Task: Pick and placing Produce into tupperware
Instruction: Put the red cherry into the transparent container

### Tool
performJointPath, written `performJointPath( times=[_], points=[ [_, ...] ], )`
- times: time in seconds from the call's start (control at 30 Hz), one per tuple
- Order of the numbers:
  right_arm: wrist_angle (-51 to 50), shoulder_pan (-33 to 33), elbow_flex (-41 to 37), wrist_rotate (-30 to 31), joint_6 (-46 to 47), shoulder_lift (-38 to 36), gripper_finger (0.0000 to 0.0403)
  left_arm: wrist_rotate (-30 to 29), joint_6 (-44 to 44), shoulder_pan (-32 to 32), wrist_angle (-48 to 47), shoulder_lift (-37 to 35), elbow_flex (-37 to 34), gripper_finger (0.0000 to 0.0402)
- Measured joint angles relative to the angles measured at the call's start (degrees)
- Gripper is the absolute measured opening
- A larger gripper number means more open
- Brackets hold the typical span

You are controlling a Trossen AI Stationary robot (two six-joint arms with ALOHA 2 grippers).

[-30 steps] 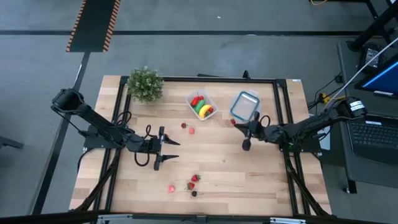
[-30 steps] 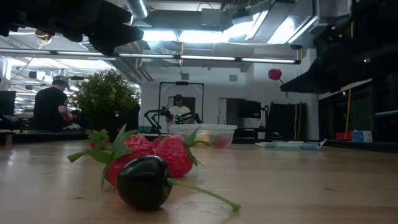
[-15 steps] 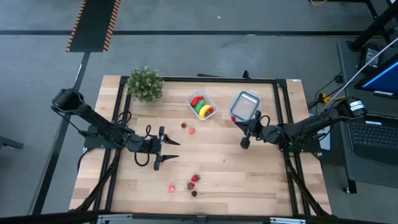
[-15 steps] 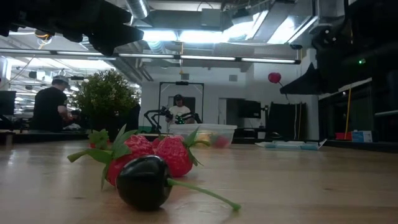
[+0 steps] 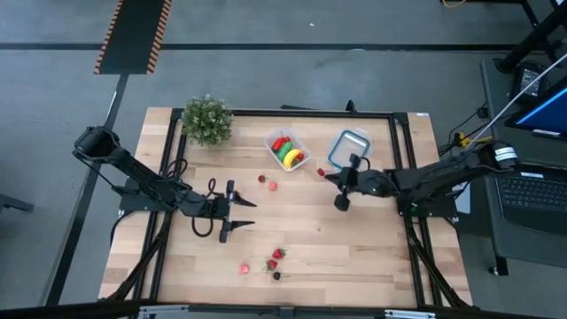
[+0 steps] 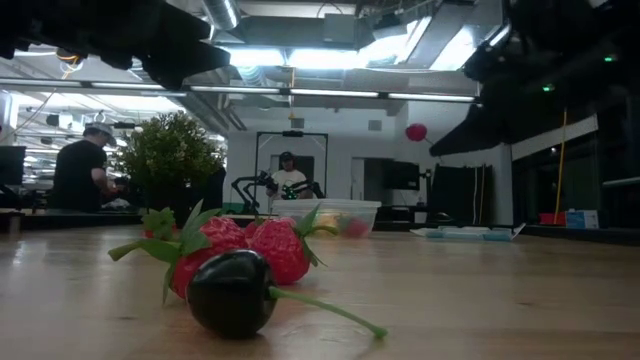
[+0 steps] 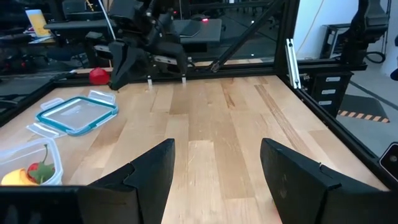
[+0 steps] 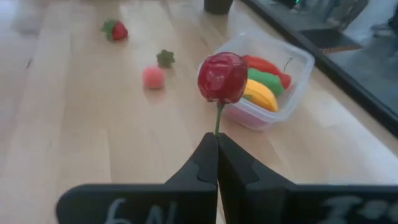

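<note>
My right gripper is shut on a red cherry and carries it above the table, just right of the tupperware. This clear tub holds a banana, a green piece and a red pepper. Two berries lie in front of the tub. More berries and a dark cherry lie by the near edge. My left gripper hangs open over the table's left middle, with nothing between its fingers. My right gripper pinches the cherry's thin green stem between its two fingertips, at the stem's lower end. The fingers slant down from the table's right side. The cherry stands out beyond the fingertips on its stem, lifted clear of the table.
A clear container with a blue rim lies right of the tub, behind my right gripper. A bushy potted plant stands at the far left corner. Bare wood lies between the two grippers. People show in the room behind the table.
My right gripper has carried the red cherry toward the table's left edge, nearer the tupperware, and has stayed shut on the stem.
</note>
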Motion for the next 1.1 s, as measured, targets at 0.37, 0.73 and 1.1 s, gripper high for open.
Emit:
performJointPath(
  times=[0.37,0.73,1.1],
  points=[
    [-0.70,-11.19,9.92,-16.94,-4.08,11.94,0.0000,0.00,0.02,0.00,-0.83,0.00,0.00,0.0231],
    [-18.55,-19.08,28.34,-30.75,-13.01,22.56,0.0000,0.00,0.02,0.00,-2.78,0.00,-0.02,0.0231],
    [-42.33,-22.91,47.27,-36.09,-22.82,31.30,0.0000,0.00,0.02,-0.01,-3.81,0.00,-0.02,0.0231]
  ],
)
